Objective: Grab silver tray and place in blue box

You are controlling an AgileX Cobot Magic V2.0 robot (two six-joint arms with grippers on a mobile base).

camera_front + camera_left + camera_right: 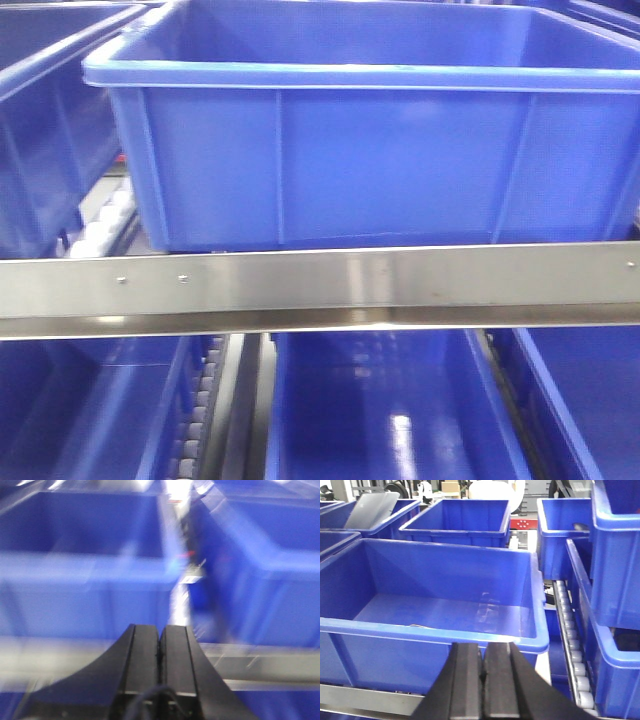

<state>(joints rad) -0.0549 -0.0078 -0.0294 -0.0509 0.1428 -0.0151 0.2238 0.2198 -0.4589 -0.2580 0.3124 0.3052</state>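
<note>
The deep blue plastic crate (427, 610) holds nothing, while left gripper (160, 645) and right gripper (482, 665) are clenched empty.

Left wrist view smeared throughout, crates there only vague blue shapes. Blue box (370, 150) cropped at the top and right edges of the front view, floor hidden behind its wall. Leaning grey sheet (370, 507) far back, too small to identify.

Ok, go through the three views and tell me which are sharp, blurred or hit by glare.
Front view: sharp, glare streaks on the steel rail and lower crate floor. Left wrist view: heavy motion blur, only the left gripper crisp. Right wrist view: sharp, soft sheen on the blue box floor behind the right gripper.
</note>
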